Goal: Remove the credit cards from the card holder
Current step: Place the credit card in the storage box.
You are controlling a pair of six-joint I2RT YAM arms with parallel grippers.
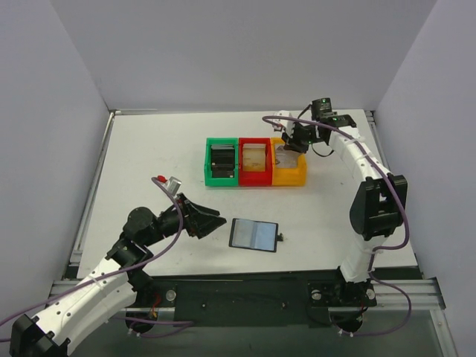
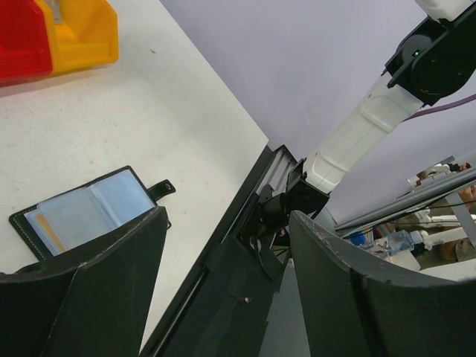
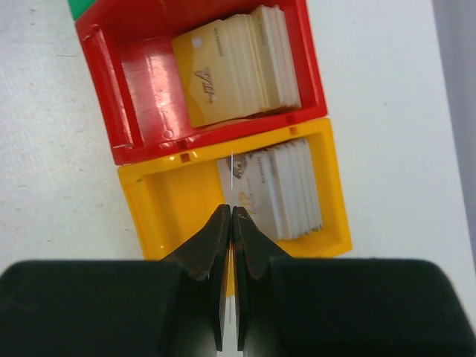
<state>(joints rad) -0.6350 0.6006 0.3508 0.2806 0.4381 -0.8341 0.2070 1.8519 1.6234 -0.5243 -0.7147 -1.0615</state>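
Yellow bin point(image 3: 167, 201): my right fingers point(image 3: 227, 221) pinch a credit card point(image 3: 232, 171) above
Left fingers point(image 1: 210, 221): wide, empty
Card holder point(image 1: 253, 234): open, more left probably

In the left wrist view a finger point(image 2: 82, 297) of the left gripper point(image 2: 227, 223) hides the lower left corner of the card holder point(image 2: 89, 208), and the frame's upper left edge cuts off the red bin point(image 2: 18, 37) and yellow bin point(image 2: 82, 33). In the right wrist view the credit card point(image 3: 233, 175) pinched in the right gripper point(image 3: 232, 212) shows only edge-on as a pale line, its face unseen. That gripper's body covers the yellow bin's lower wall, and the green bin point(image 3: 83, 6) is a mere corner at top. From overhead the card holder's pockets are too small to read.
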